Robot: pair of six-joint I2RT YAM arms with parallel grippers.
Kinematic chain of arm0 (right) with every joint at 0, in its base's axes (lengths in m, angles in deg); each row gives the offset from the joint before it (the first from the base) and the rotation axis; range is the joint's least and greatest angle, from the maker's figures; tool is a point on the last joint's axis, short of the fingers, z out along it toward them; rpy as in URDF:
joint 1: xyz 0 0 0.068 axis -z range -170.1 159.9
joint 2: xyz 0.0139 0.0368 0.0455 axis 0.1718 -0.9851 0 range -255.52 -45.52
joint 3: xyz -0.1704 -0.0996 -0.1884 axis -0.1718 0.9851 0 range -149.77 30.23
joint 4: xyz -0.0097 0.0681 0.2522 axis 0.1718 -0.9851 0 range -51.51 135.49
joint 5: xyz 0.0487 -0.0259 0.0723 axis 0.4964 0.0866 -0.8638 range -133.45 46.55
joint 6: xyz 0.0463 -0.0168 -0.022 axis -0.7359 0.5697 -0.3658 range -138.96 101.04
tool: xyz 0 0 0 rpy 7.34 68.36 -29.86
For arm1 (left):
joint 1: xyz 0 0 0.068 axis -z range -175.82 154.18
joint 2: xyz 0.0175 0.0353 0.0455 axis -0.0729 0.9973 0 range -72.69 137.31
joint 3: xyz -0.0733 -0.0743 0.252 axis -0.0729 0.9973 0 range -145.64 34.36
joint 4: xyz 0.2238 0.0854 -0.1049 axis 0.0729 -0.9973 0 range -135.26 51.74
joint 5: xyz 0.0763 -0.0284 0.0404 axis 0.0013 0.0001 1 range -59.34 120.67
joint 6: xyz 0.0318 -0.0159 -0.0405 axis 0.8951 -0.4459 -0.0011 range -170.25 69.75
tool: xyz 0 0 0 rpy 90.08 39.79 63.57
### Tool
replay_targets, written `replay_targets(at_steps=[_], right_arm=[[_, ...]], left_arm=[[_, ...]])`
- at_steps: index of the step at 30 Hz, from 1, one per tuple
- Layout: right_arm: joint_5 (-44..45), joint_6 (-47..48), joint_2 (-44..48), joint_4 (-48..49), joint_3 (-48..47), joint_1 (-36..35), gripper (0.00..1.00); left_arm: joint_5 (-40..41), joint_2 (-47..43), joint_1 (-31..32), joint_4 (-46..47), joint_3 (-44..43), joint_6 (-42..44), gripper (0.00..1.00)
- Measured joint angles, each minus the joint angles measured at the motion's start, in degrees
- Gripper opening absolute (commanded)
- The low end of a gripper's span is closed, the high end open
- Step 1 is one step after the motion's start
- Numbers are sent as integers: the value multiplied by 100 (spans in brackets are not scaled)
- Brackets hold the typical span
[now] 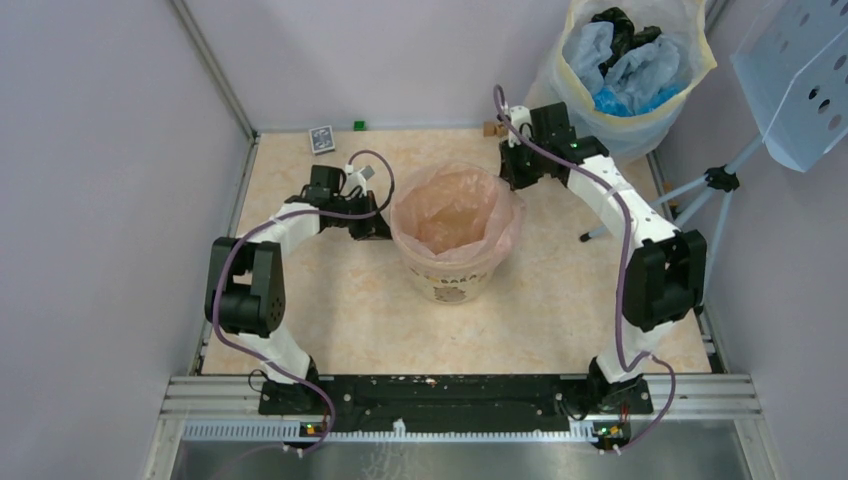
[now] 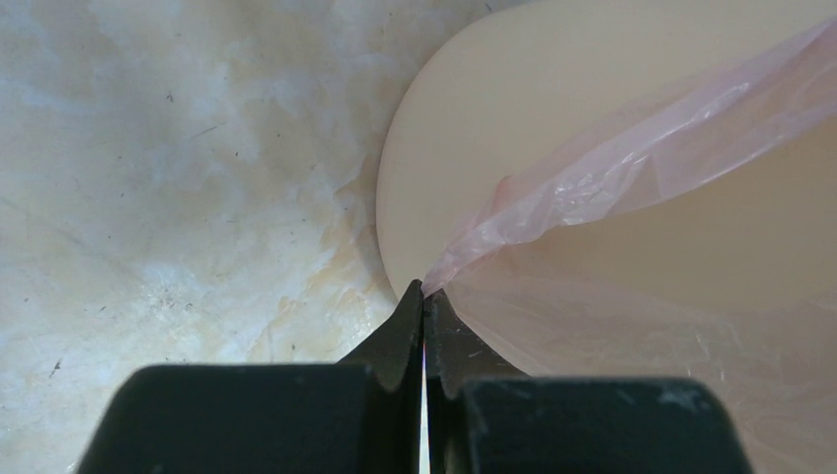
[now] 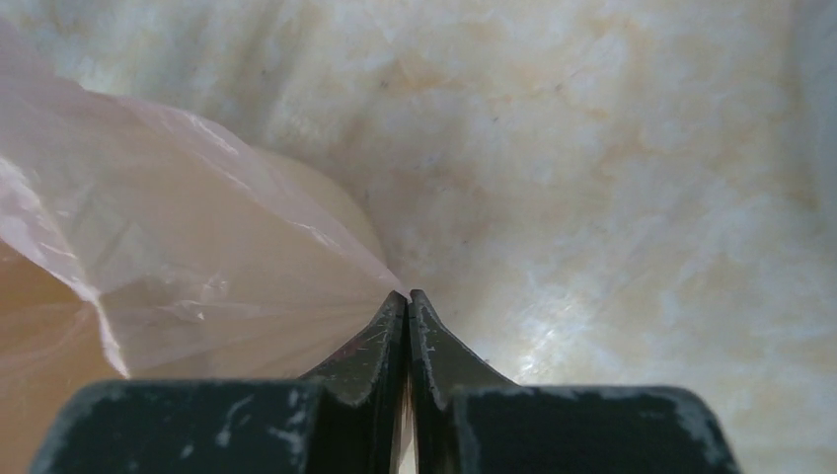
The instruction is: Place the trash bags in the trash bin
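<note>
The cream-yellow trash bin (image 1: pixel 450 280) stands mid-table with the pale-pink trash bag (image 1: pixel 455 205) spread inside it and draped over its rim. My left gripper (image 1: pixel 378 226) is at the bin's left rim, shut on the bag's edge. In the left wrist view its jaws (image 2: pixel 424 288) pinch a stretched fold of the bag (image 2: pixel 612 173) beside the bin's wall (image 2: pixel 464 128). My right gripper (image 1: pixel 512 172) is at the bin's far right rim, shut on the bag's edge. In the right wrist view it (image 3: pixel 408 294) pinches the bag (image 3: pixel 197 247) at its corner.
A large whitish-yellow bag (image 1: pixel 630 70) with blue and black contents stands at the back right. A pale perforated panel on a tripod (image 1: pixel 800 80) is at the right. A small dark card (image 1: pixel 321 139) and a green cube (image 1: pixel 359 125) lie at the table's back edge.
</note>
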Motion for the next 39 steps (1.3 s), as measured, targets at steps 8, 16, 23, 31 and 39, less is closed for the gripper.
replay_targets(at_steps=[8, 16, 23, 31, 39], right_arm=[[240, -542, 216, -72, 448, -4, 58], [964, -942, 2271, 90, 872, -4, 65], [476, -1198, 3471, -28, 1255, -4, 61], [-444, -1419, 3591, -299, 2238, -11, 48], [-807, -1600, 3779, -363, 2789, -11, 0]], left_arm=[[-33, 0, 0, 7, 57, 2, 0], [-37, -7, 0, -4, 90, 37, 0], [-37, -33, 0, -4, 90, 48, 0], [-31, -83, 0, -9, 90, 68, 0], [13, -120, 0, -15, 90, 122, 0]])
